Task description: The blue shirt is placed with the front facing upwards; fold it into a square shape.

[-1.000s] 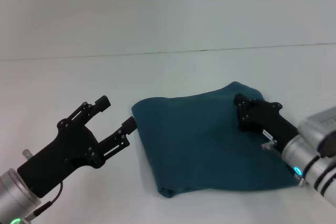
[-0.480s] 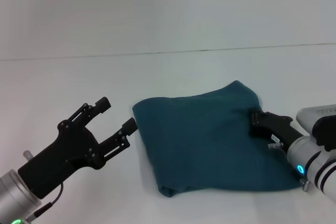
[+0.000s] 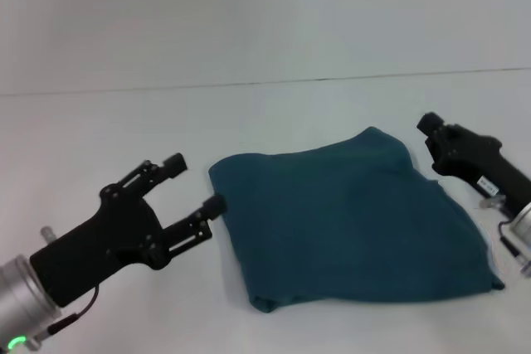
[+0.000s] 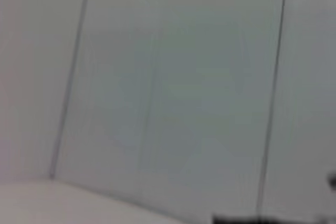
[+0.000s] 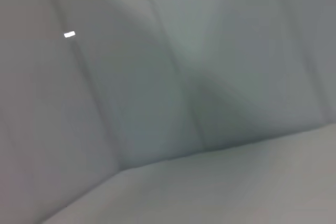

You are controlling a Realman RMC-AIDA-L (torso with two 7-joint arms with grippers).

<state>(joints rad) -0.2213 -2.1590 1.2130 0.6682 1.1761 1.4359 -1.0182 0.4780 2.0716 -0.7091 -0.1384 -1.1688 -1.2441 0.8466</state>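
Head view: the blue shirt [image 3: 348,221] is lying folded into a rough four-sided shape on the white table [image 3: 124,122], slightly right of centre. Its surface is showing plain fabric, with a small rolled fold at the near left corner and a pointed corner at the near right. The left gripper [image 3: 196,185] is hovering just beside the shirt's left edge, its two fingers [image 3: 176,163] spread apart and grasping nothing; one fingertip is overlapping the cloth's edge in the view, though contact cannot be confirmed. The right gripper [image 3: 430,126] is hanging above the table beside the shirt's far right corner, apart from the cloth and carrying nothing; whether its fingers are parted or closed cannot be told. Left wrist view and right wrist view: both are showing only a pale panelled wall [image 4: 173,87] and a strip of the table surface.
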